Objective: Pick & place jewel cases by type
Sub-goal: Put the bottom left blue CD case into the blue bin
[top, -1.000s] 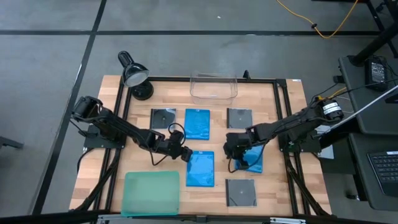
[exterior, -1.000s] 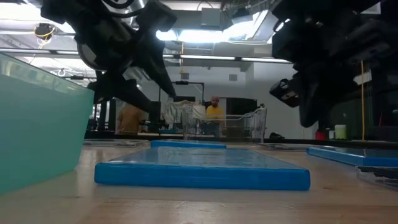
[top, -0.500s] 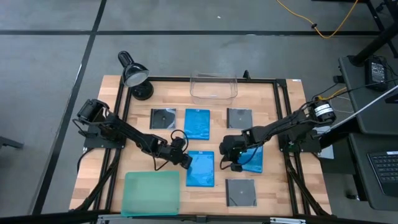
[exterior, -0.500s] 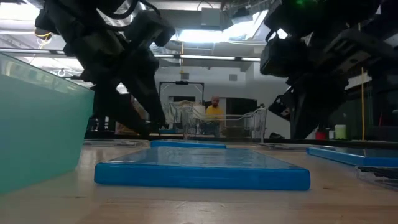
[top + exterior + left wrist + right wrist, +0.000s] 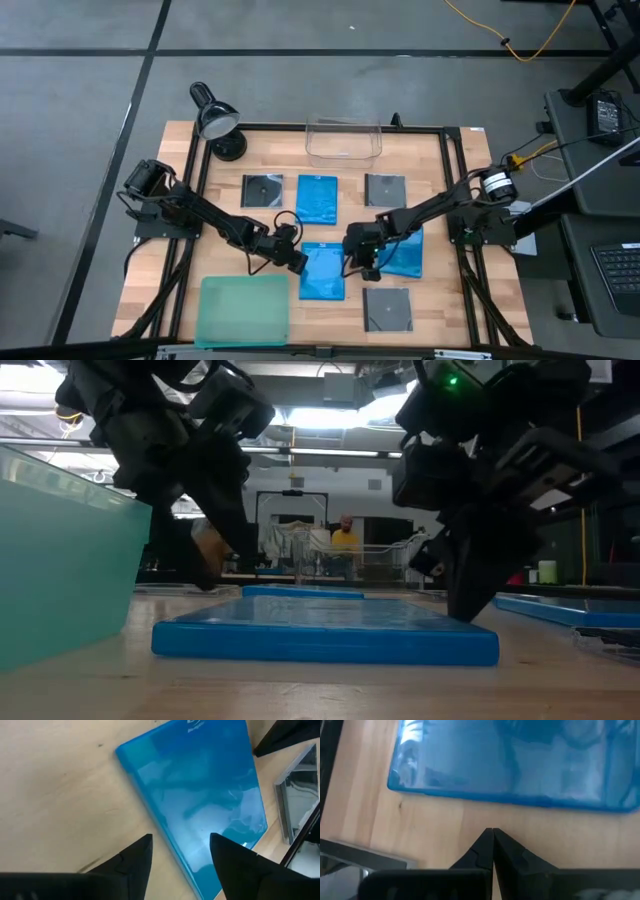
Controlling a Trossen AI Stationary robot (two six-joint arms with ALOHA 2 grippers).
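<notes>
A bright blue jewel case (image 5: 323,271) lies flat on the wooden table between my two grippers. My left gripper (image 5: 181,842) is open at the case's left long edge, with one finger (image 5: 141,851) over the wood and the other (image 5: 222,851) over the blue lid. My right gripper (image 5: 493,831) is shut, its tips down on the wood a little short of the case's right long edge (image 5: 510,800). Two more blue cases (image 5: 317,198) (image 5: 408,255) and three dark grey ones (image 5: 262,190) (image 5: 384,189) (image 5: 387,308) lie flat around them. My left gripper comes slanting down from the table's left, and its open fingers stand either side of the blue case's left long edge (image 5: 165,832). The case lies flat on the table. I cannot tell whether either finger touches it.
A teal-green tray (image 5: 245,310) sits at the near left and a clear bin (image 5: 344,141) at the far middle. A black desk lamp (image 5: 215,120) stands at the far left corner. A black frame runs around the table. People show in the room beyond in the low view.
My right gripper has come down and toward the table's left, from above the right-hand blue case to the right edge of the middle one. My left gripper has sunk and gone a little toward the near edge, to that case's left edge. The cases have kept still.
</notes>
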